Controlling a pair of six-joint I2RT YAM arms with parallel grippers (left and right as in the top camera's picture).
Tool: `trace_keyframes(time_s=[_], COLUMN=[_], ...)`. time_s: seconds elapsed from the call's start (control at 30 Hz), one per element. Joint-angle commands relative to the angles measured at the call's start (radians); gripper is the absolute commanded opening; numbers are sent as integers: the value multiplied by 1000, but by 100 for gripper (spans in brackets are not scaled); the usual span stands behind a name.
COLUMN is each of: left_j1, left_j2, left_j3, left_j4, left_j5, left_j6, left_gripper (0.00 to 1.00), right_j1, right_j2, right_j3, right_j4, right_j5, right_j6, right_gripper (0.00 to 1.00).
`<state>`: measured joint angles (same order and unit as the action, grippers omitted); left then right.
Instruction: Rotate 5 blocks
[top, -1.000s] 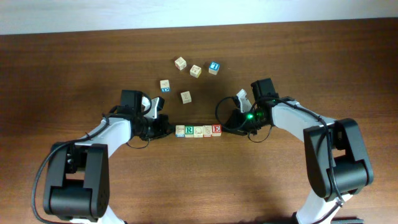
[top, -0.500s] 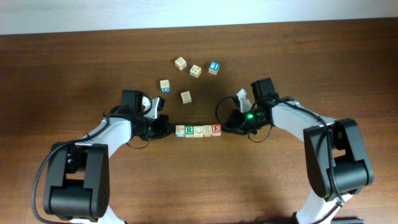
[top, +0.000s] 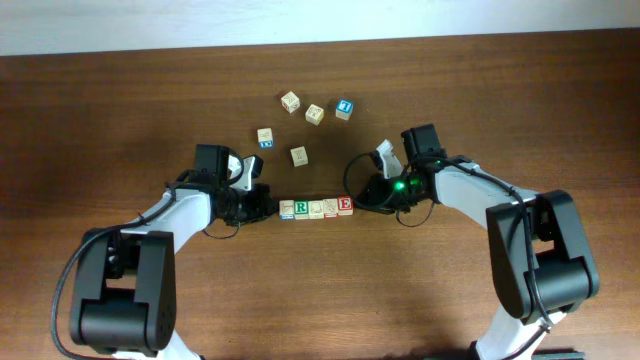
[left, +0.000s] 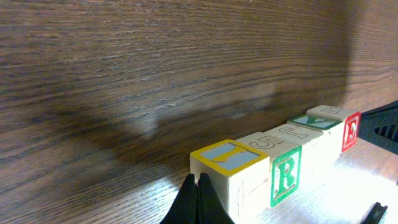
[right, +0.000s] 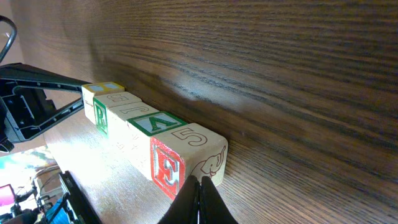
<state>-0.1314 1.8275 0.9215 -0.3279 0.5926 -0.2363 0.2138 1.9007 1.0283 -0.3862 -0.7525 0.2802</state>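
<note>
Pinched together with nothing between its fingers, the right claw (right: 200, 190) is pressing its tips against the red-E block (right: 168, 171) at one end of the row of five blocks (top: 316, 208). The left claw (left: 198, 193), likewise closed and empty, is bracing the yellow-rimmed end block (left: 227, 165), next to the green-R block (left: 285, 174), at the other end. Over the last second the right claw has been nudging inward, and the row is now sitting a touch nearer the left arm (top: 175, 210), its E end swinging slightly toward the far edge of the tabletop (top: 120, 110). The line is holding unbroken at mid-tabletop, suggesting the turn is only just beginning. Five loose cubes (top: 299, 156), a blue-topped cube (top: 345, 107) among them, are lying apart toward the far edge, seemingly undisturbed.
</note>
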Motion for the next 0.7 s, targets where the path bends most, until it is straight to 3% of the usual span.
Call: trace_keyframes(time_s=[0.0,0.3,0.67], left_j1=[-21,-21,-21], left_j2=[9,9,9], left_j3=[-5,-5,-5], left_j4=[5,4,3], left_j5=[73,73,73], left_j6=[-10,-10,-10], left_gripper=[0,0,0], right_j1=[50,48,48], right_j2=[-23,-13,-13], right_j3=[-2,-2,-2], right_j4=[17,-7,-18], right_j5=[-105,38,80], right_j6=[-10,122,145], right_gripper=[4,4,4])
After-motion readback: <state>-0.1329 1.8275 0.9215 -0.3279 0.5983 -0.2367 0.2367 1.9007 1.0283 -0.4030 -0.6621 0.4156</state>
